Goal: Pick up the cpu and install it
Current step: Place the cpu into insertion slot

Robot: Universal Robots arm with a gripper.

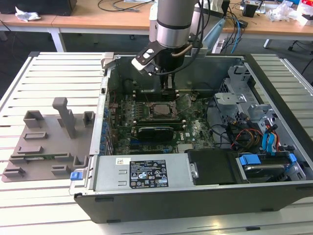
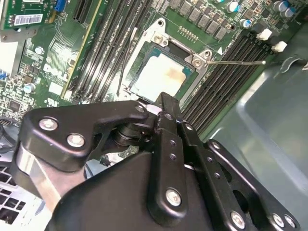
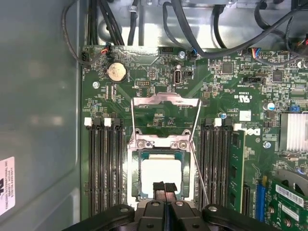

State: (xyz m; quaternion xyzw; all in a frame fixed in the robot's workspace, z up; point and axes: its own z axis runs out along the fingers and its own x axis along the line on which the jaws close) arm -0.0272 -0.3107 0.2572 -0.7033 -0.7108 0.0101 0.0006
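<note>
Slatted table (image 1: 49, 73); cpu (image 3: 160, 172) under closed fingers (image 3: 158, 189).

You're seeing the cpu (image 3: 161, 173) showing a pale, matt metal lid with a faint tan smudge. The end effector (image 3: 164, 188) is presenting matt black links with bright metal screws (image 2: 173, 196). The motherboard (image 3: 159, 82) is gleaming lacquered green, the case wall (image 3: 38, 96) is showing dull grey sheet metal, and the bench (image 1: 49, 73) is looking smooth, white-painted slats.
</note>
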